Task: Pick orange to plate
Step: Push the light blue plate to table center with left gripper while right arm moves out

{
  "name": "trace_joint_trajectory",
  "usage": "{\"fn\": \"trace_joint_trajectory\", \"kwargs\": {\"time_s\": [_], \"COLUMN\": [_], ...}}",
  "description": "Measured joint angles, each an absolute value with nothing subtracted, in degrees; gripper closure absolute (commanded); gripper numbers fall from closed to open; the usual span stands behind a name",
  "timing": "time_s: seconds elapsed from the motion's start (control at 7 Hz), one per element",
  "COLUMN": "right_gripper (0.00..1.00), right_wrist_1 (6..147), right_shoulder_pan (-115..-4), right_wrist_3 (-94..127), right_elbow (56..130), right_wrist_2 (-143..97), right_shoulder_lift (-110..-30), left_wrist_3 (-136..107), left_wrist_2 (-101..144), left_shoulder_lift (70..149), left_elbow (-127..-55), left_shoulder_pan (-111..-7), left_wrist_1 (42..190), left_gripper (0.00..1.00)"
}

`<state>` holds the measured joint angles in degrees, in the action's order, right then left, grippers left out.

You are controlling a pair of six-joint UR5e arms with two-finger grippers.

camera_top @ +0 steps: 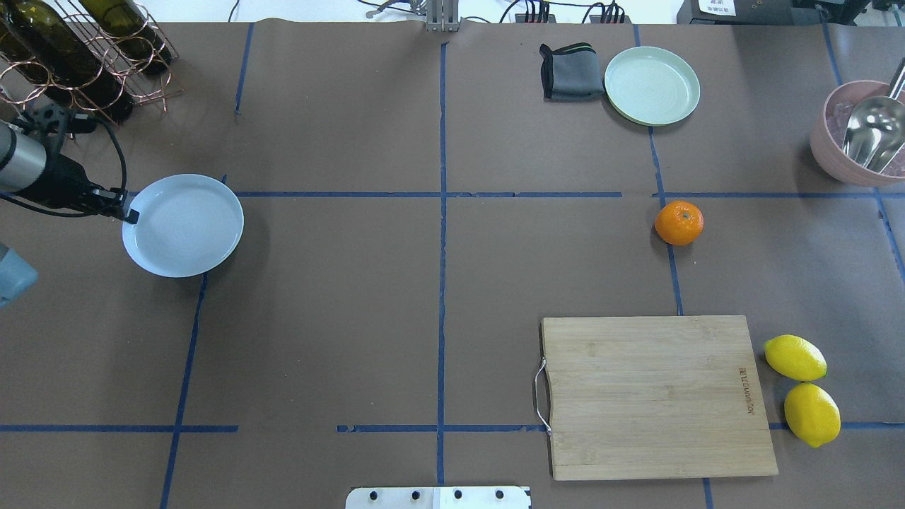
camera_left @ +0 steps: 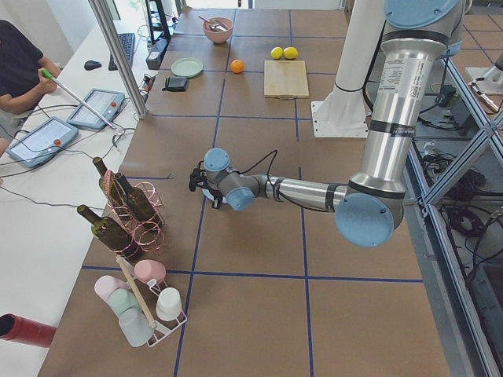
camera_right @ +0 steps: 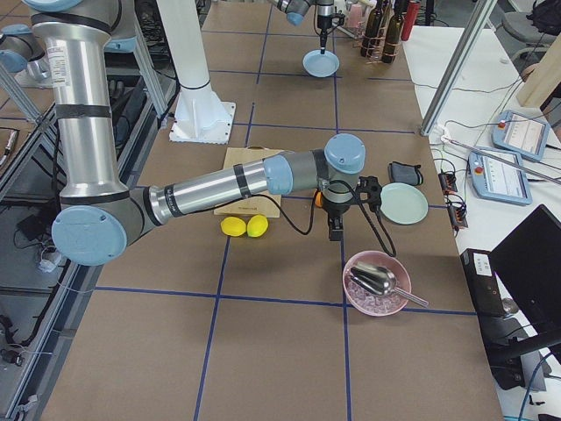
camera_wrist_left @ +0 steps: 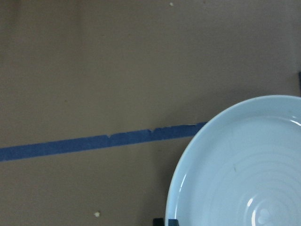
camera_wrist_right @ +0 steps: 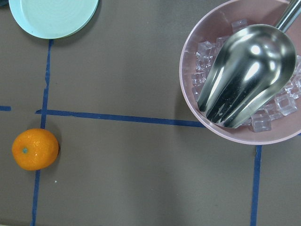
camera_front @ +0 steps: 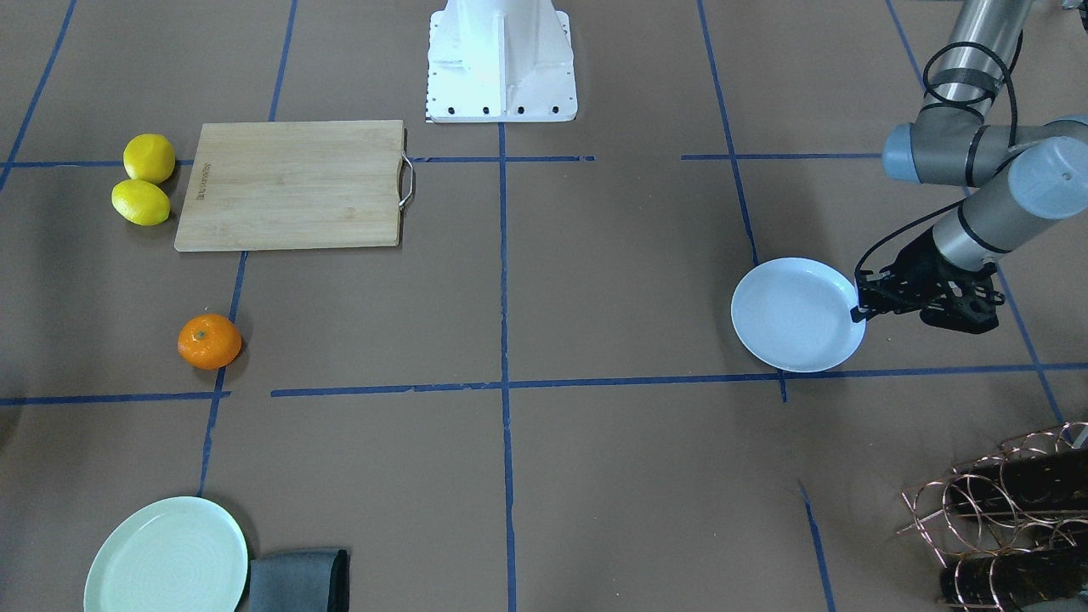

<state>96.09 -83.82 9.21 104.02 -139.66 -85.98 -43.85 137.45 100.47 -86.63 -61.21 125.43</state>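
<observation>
In the overhead view I am watching the left gripper (camera_top: 131, 215) clenching the plate (camera_top: 205, 237) at its 9 o'clock rim. The orange (camera_top: 679, 223) is sitting on the table at 3 o'clock from the plate, well apart. The right gripper (camera_right: 334, 230) is hanging near the orange; it is open.

Overhead opposite front, both showing orange (camera_top: 679, 223), wrists close

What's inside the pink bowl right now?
Clear ice cubes with a metal scoop lying on them, its handle leading out over the rim. The scoop covers part of the pink bowl, so what lies under it is hidden.
</observation>
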Motion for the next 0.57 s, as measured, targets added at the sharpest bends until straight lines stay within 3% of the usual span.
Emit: {"fn": "trace_joint_trajectory", "kwargs": {"time_s": [0.29,0.57], "right_gripper": [0.00,0.00], "right_wrist_1": [96.1,96.1], "right_shoulder_pan": [-83.7,-82.9], "right_wrist_3": [9.0,9.5], "right_elbow": [103.6,103.4], "right_wrist_2": [-139.5,-139.0], "right_shoulder_lift": [-86.0,-85.8], "left_wrist_3": [-49.0,-66.0], "left_wrist_2": [140.5,138.8], "left_shoulder_lift": [106.3,114.1], "left_elbow": [-88.9,-89.1], "left_shoulder_pan": [-62.5,-56.0], "left_wrist_1": [118.3,116.7], "left_gripper": [1.00,1.00]}}
